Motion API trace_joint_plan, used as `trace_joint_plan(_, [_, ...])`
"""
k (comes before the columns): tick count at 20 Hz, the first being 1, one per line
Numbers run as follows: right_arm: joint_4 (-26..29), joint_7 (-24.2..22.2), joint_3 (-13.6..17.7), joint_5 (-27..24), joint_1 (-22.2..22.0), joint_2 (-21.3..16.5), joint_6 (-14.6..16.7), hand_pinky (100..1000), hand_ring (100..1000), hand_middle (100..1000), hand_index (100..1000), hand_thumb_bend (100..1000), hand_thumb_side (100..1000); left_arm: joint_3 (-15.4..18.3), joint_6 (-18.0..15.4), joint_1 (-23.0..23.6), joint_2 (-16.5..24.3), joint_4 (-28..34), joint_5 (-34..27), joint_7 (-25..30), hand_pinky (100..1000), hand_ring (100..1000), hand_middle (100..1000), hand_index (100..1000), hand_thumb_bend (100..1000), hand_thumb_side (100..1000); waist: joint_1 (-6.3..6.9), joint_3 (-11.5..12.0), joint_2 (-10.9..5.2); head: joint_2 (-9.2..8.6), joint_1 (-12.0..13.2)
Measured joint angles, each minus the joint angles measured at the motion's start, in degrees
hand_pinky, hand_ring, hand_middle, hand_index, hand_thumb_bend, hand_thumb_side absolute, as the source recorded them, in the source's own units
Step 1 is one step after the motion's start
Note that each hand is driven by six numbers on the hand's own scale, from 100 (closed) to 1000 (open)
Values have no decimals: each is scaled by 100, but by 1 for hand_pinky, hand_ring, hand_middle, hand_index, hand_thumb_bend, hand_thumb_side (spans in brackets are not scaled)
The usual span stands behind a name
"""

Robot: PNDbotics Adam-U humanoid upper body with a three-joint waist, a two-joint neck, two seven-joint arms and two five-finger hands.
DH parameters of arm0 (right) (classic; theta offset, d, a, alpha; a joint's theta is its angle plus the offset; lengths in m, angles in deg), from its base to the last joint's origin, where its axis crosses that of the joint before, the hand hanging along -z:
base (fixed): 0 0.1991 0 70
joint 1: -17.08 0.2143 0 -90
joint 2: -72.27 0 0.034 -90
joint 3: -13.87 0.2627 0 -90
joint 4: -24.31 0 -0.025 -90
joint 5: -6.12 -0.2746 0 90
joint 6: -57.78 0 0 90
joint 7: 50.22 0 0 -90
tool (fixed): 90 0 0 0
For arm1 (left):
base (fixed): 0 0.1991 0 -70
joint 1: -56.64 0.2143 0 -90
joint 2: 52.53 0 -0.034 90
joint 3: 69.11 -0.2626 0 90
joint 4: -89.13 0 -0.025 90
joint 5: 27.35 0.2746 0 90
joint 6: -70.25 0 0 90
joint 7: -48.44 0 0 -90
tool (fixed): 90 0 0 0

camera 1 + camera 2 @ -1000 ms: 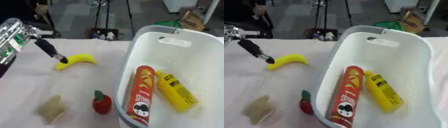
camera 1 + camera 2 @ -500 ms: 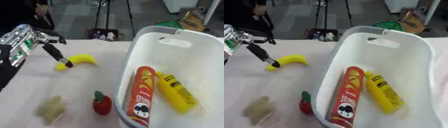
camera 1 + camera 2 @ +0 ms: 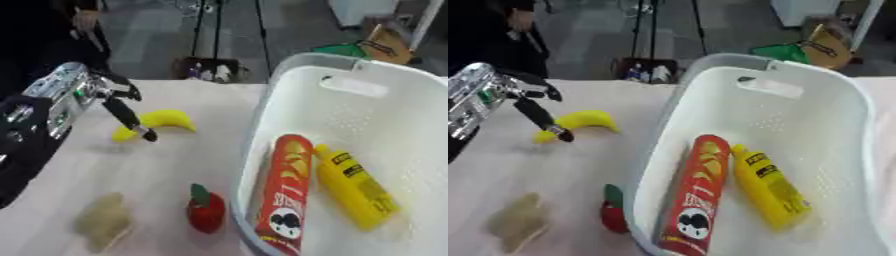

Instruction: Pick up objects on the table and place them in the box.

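Observation:
A yellow banana (image 3: 162, 122) lies on the white tablecloth left of the white box (image 3: 385, 115). My left hand (image 3: 118, 102) comes in from the left with a straight black finger whose tip is at the banana's left end. A red strawberry-like fruit (image 3: 206, 212) sits by the box's near left corner. A tan lumpy object (image 3: 101, 225) lies at the lower left. Inside the box lie a red chips can (image 3: 284, 192) and a yellow bottle (image 3: 354, 187). My right hand shows in neither view.
The tablecloth (image 3: 131, 170) spreads between the banana and the near objects. Beyond the table's far edge stand tripod legs (image 3: 206, 30), a cardboard box (image 3: 389, 42) and a green item (image 3: 337, 50) on the floor. A dark-clothed person is at the upper left.
My left arm has come further into view from the left and its finger has swung down along the banana's left end. The banana and the other objects stay where they were.

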Motion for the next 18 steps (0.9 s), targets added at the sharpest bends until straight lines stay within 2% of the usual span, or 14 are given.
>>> trace_joint_plan(18, [0, 0, -10, -38, 30, 21, 2, 754, 538, 523, 667, 100, 730, 317, 5, -5, -125, -764, 17, -587, 991, 974, 913, 969, 688, 683, -10, -35, 65, -107, 41])
